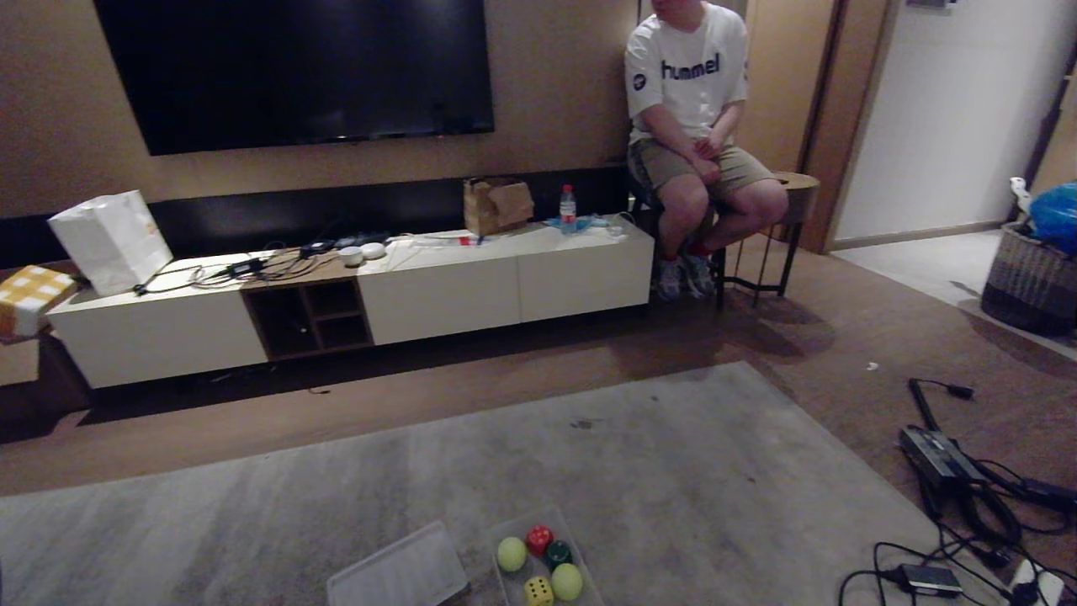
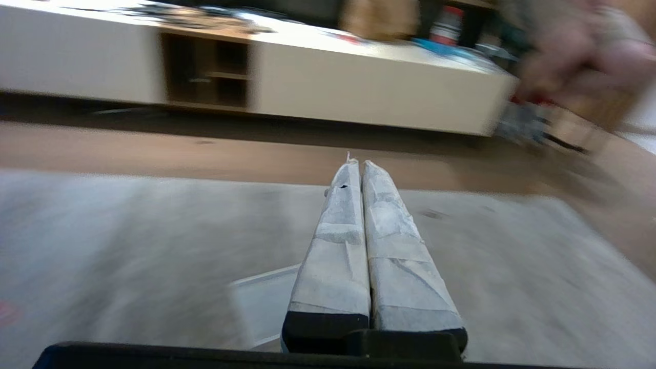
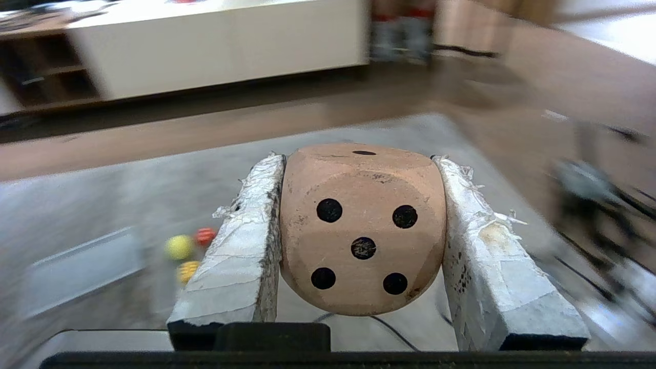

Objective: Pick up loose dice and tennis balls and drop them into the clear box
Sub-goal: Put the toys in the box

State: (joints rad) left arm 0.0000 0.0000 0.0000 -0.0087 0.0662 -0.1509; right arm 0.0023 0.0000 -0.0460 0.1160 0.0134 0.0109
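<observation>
One beige die [image 3: 363, 230] sits clamped by its flat side faces in the right gripper [image 3: 359, 164]. Rigid and light, it likely holds securely. Left gripper [image 2: 357, 166] is closed, empty.

rug [image 1: 673, 454]: grey, spread over the brown floor [image 1: 522, 370]
clear box [image 1: 580, 560]: on the rug's near edge
lid [image 1: 395, 576]: flat on the rug, just left of the clear box
cables [image 1: 968, 488]: on the floor, well right of the clear box
basket [image 1: 1031, 282]: on the floor, far right of the clear box
</observation>
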